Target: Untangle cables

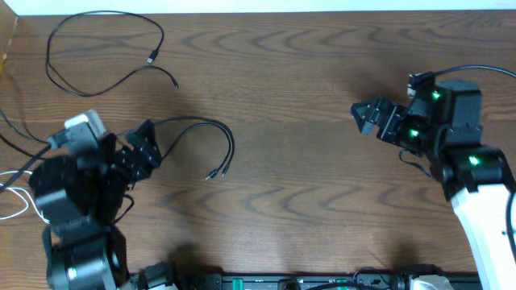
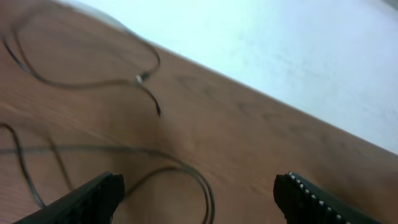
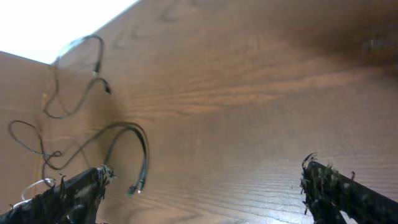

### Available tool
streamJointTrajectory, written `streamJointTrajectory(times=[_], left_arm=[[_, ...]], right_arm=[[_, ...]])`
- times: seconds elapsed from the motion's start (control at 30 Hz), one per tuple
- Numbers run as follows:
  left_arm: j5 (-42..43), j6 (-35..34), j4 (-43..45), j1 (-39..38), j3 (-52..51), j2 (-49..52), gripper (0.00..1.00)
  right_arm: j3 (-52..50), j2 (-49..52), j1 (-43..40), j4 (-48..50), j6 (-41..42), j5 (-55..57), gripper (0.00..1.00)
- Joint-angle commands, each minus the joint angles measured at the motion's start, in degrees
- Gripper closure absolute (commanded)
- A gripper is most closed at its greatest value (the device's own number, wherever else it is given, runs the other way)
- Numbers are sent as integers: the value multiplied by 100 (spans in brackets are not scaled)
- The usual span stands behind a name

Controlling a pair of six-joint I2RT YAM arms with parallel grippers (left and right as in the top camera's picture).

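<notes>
Your left pincer [image 1: 149,149] sits at the near left of the wooden table [image 1: 306,185]. It is released: in the left wrist view the two black fingers [image 2: 99,196] stand wide apart with only bare wood and cable showing between them. Your right pincer [image 1: 363,118] hangs over the right side of the table, well apart from every cord. It is spread wide too, and the right wrist view shows nothing between its fingers [image 3: 81,190]. Small green lights glow on the right arm [image 1: 451,129].

The cables all lie on the left half of the table:

- **Long black cable [image 1: 162,34]:** it makes a big open loop in the far left corner. One small plug end points back into the loop and the other end trails toward the middle. You see the same loop blurred in the left wrist view [image 2: 81,84] and far off in the right wrist view [image 3: 74,74].
- **Doubled black cable [image 1: 230,141]:** it runs in from the left beneath your left pincer, arches away to the right and curls back. Its two plug ends lie side by side on the wood. In the left wrist view it curves along the table near the left finger [image 2: 186,171], but you cannot tell there whether they touch. The right wrist view shows the arch clearly [image 3: 134,134].
- **White cable [image 1: 12,174]:** it curls at the left edge of the table, partly hidden behind the left arm. A pale loop of it shows low in the right wrist view [image 3: 37,183].

No print on the plugs or arms is large enough to read.
</notes>
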Motion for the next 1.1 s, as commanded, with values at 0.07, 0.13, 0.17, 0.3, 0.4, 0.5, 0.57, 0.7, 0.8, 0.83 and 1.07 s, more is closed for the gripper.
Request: streamJointTrajectory(times=[0.07,0.13,0.17,0.3,0.4,0.5,0.57,0.7,0.8,0.83,1.07], left_arm=[[-247,205,-2,-33,66,-973,14],[-247,205,-33,-33,66,-1193,14],[-247,205,-48,-33,66,-1296,3],[-245,205,-205,-33,66,-1327,2],[-245,205,-540,-33,63,-1322,2],[-245,205,-699,-33,63,-1322,2],[-245,205,-772,-33,63,-1322,2],[-240,201,-1036,-33,63,-1322,2],[-243,203,-1158,-33,63,-1322,2],[-245,203,-1191,-33,63,-1322,2],[-243,203,-1665,-33,63,-1322,2]], right_arm=[[22,-1211,-28,-385,-127,553,1],[22,-1576,-28,-588,-127,835,1],[22,-1827,-28,-732,-127,984,1],[22,-2339,-28,-1062,-127,1233,1],[22,-2483,-28,-1169,-129,1462,1],[22,-2485,-28,-1276,-127,1460,1],[22,-2485,-28,-1329,-127,1458,1],[22,-2485,-28,-1534,-125,1460,1],[22,-2485,-28,-1744,-125,1460,1],[22,-2485,-28,-1812,-127,1460,1],[22,-2485,-28,-2157,-127,1460,1]])
